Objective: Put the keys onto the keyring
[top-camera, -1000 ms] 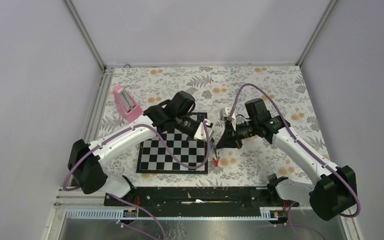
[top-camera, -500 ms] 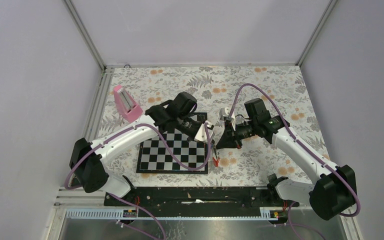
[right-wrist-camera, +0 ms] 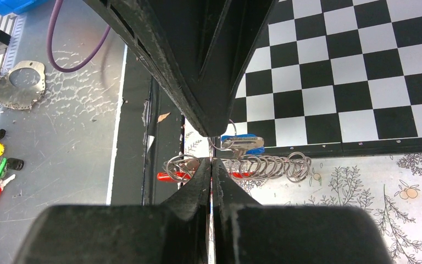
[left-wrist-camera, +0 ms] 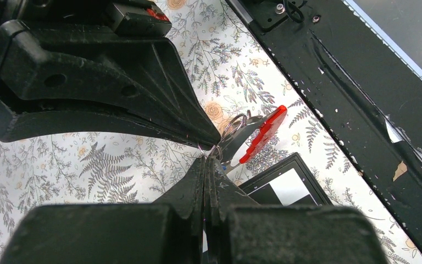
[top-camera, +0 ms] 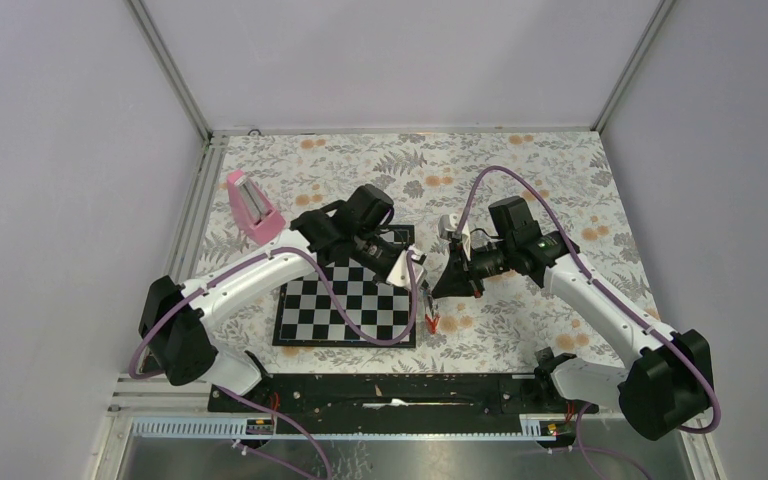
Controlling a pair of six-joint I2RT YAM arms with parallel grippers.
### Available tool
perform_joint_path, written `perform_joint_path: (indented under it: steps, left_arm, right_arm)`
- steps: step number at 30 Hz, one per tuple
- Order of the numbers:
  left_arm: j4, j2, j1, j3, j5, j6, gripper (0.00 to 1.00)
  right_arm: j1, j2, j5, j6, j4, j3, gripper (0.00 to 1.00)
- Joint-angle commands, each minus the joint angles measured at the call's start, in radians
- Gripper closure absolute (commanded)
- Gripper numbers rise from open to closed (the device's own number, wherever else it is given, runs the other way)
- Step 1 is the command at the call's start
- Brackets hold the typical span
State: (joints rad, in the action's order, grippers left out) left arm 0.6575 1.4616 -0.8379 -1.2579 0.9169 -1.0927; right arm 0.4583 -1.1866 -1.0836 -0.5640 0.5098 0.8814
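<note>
Toward the counter's near edge, our left claw (left-wrist-camera: 209, 165) tip-pinches the blue key (right-wrist-camera: 242, 144), right claw (right-wrist-camera: 211, 168) the keyring (left-wrist-camera: 259, 133), so either may slip.

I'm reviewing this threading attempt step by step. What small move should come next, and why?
Probably a slight nudge of the left gripper, pushing the blue-tagged key along the thin metal ring. Both grippers look shut, tips almost meeting, with the right gripper at the ring. Whether the key is already threaded cannot be told.
</note>
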Motion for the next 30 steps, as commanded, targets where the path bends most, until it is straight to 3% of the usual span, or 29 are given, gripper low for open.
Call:
perform_joint_path:
  steps: [1, 21, 30]
  left_arm:
    - [0.023, -0.028, -0.007, -0.016, 0.057, -0.041, 1.00]
    - [0.041, -0.052, -0.007, 0.009, 0.050, -0.072, 1.00]
    - [0.016, -0.036, -0.002, -0.019, 0.016, -0.024, 1.00]
  right_arm:
    - [0.005, -0.001, -0.012, 0.024, -0.053, 0.035, 1.00]
    - [-0.048, -0.001, -0.020, 0.125, -0.127, 0.024, 1.00]
    - [-0.052, 0.013, -0.023, 0.035, -0.041, 0.025, 1.00]
